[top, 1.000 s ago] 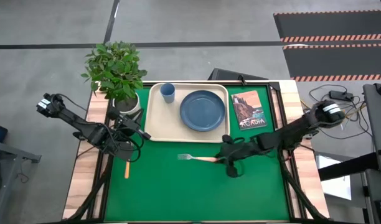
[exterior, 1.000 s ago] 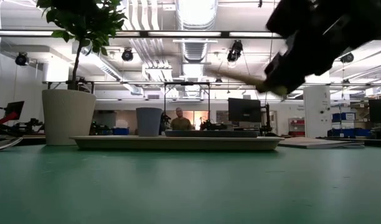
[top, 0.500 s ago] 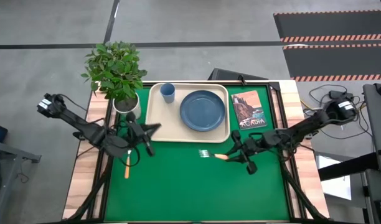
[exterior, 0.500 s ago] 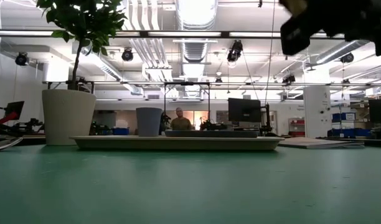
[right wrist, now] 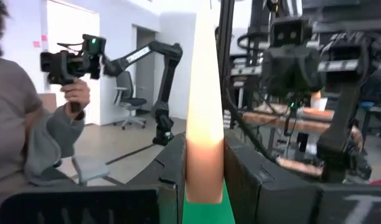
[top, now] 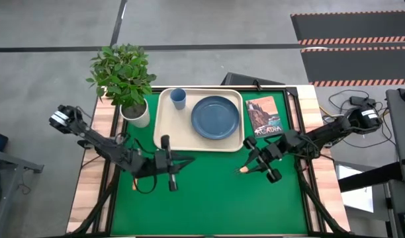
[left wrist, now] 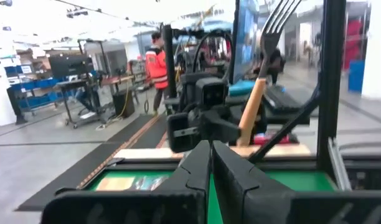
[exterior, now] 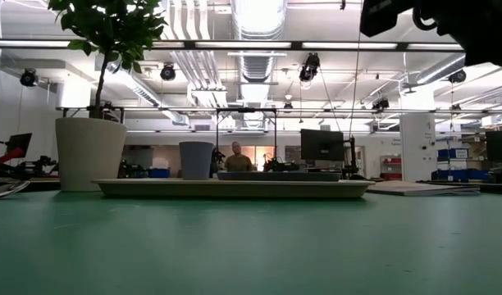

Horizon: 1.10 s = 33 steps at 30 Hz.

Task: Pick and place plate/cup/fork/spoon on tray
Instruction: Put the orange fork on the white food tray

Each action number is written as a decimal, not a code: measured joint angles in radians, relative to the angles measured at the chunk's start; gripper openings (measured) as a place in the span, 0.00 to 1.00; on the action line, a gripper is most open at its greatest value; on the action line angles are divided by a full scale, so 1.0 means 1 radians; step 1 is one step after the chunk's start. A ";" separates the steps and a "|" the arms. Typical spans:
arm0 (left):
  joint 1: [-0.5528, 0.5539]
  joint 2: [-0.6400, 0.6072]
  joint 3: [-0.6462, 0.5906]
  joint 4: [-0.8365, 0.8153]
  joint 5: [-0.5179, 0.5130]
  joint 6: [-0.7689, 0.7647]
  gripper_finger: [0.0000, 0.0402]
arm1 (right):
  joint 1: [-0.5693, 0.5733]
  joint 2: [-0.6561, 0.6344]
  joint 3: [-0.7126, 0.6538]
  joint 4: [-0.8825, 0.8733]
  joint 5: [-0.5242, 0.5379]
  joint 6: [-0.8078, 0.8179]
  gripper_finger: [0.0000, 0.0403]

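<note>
The cream tray (top: 164, 132) lies at the table's far middle. On it rest the slate-blue plate (top: 215, 118) and the blue cup (top: 178, 98), which stands upright. My right gripper (top: 250, 164) is right of the table's middle, above the green mat, shut on the fork (left wrist: 251, 112). The fork's pale handle also shows in the right wrist view (right wrist: 205, 93). My left gripper (top: 184, 160) hovers near the tray's near edge, shut and empty, its fingers (left wrist: 200, 168) pointing toward the right gripper. Only a bit of the spoon's orange handle shows; my left arm lies over the rest. My right gripper pinches the fork's wooden handle (right wrist: 205, 163) between its two fingers, which lie across it and come from the table's right side. The fork stands nearly upright, tines (left wrist: 279, 17) up, lifted clear of the table.
A potted plant (top: 137, 114) stands at the tray's left end and a picture booklet (top: 264, 116) lies at its right end. The green mat (top: 209, 205) is bare toward the near edge. A person (right wrist: 22, 124) stands beyond the table's left side.
My right gripper has risen and gone toward the table's right edge with the fork. The fork has tipped from lying level to nearly upright, tines up. My left gripper has gone from the tray's left near corner toward the table's middle and near edge.
</note>
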 joint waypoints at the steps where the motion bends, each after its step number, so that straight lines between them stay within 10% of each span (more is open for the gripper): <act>1: 0.000 0.018 0.000 0.038 0.000 0.000 0.00 | -0.001 0.000 0.000 0.011 0.000 -0.006 0.16; 18: 0.075 0.312 0.097 0.480 0.248 0.127 0.03 | -0.009 0.053 0.048 0.058 0.025 0.098 0.16; 33: 0.111 0.365 0.166 0.480 0.376 0.123 0.50 | -0.008 0.276 0.212 0.064 -0.123 0.204 0.16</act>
